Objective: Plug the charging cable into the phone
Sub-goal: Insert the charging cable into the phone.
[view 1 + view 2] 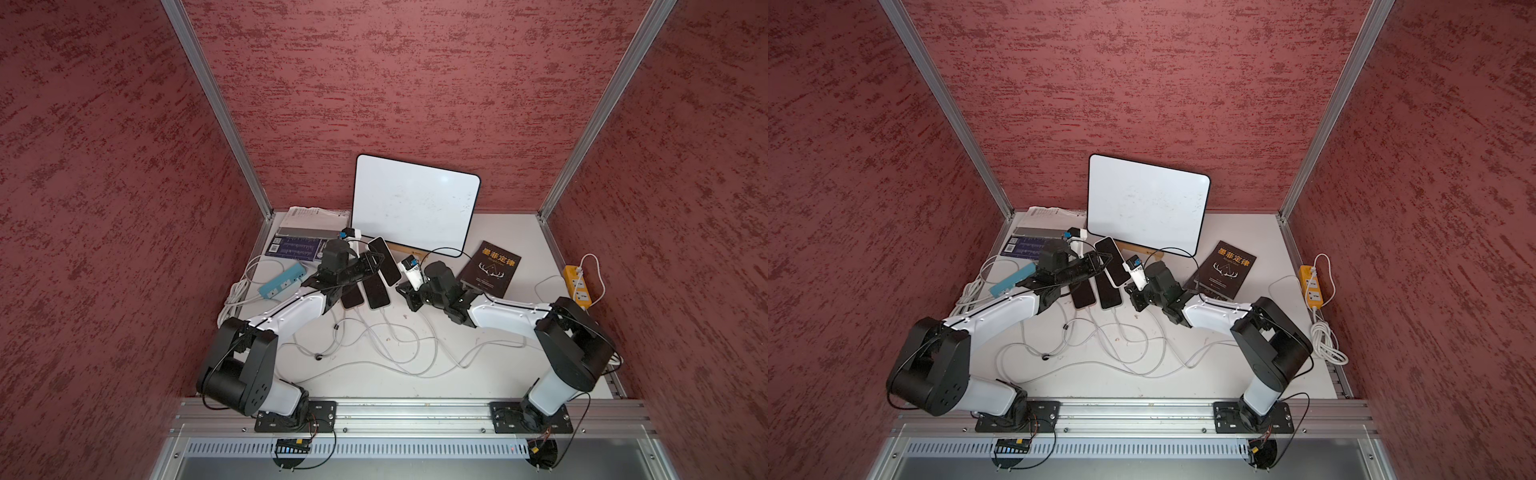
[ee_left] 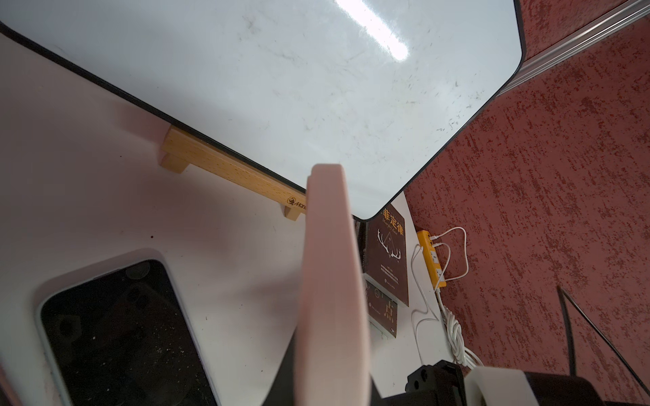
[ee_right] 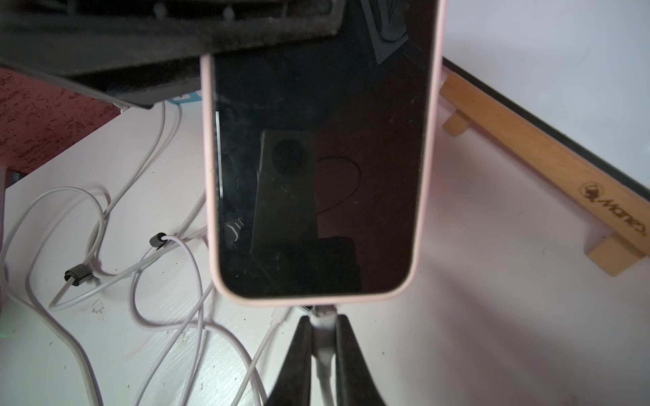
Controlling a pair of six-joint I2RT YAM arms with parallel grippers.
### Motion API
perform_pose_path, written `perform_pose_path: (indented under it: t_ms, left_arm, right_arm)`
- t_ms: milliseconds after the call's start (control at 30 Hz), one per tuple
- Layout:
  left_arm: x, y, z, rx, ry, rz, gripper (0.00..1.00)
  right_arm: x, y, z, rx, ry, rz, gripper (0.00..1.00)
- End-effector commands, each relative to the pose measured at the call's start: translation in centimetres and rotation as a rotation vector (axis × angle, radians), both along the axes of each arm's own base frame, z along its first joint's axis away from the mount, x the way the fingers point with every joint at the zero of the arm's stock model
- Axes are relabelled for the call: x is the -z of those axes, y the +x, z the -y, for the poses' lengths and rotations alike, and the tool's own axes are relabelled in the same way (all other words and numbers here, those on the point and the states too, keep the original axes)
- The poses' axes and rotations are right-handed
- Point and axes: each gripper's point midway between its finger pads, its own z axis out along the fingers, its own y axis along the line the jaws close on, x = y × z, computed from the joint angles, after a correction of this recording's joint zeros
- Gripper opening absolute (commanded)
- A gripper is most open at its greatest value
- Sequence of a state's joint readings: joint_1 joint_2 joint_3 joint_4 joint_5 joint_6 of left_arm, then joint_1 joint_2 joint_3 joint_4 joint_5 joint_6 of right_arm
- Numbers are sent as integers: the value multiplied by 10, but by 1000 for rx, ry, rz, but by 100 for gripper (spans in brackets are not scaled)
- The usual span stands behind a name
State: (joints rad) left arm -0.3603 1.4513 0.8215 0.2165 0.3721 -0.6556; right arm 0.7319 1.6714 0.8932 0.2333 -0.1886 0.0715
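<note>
Above the middle of the bench (image 1: 478,374), the phone (image 3: 316,175) in its pale pink case is held clear of the surface, tilted, with its dark screen facing up. The left pincer (image 1: 369,264) is pressed together on the phone's far half and pinches it by its front and back faces. In the left wrist view only one pink side of the case (image 2: 330,281) shows, standing on edge.

The right pincer (image 3: 323,320) sits just below the phone's near short edge. Its two black fingers (image 3: 293,351) are squeezed on the white plug of the charging cable (image 3: 325,369). The plug points straight at the middle of that edge, and its metal tip touches the rim of the case. Whether it is fully seated in the port cannot be told. In both top views the two pincers meet end to end, with the phone (image 1: 1113,262) between them.

On the bench just beside the held phone, toward the left arm, lie two other phones (image 1: 376,293), flat and side by side. Loose white cords (image 1: 395,345) trail from them across the front of the bench. Behind stands a whiteboard (image 1: 415,203) on a wooden stand (image 3: 527,154). A dark book (image 1: 492,268) lies near the right arm, a yellow power strip (image 1: 577,286) sits at the right edge, and a blue power strip (image 1: 282,280) lies to the left.
</note>
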Motion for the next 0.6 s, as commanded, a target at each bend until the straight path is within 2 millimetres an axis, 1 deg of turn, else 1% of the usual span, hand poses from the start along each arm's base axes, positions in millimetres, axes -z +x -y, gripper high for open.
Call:
perform_pose_path:
  t_ms: [0,433,567]
  left_arm:
    - [-10,-3,15,55,-3,27,0]
    - [3,-4,24,66,23,-9,0]
    - [2,-6,25,70,30,-3,0]
  right_arm:
    - [-24,11,-5,32,48,58,0]
    - [-33,6,-6,11,72,74,0]
    - [-31,12,2,67,50,89,0]
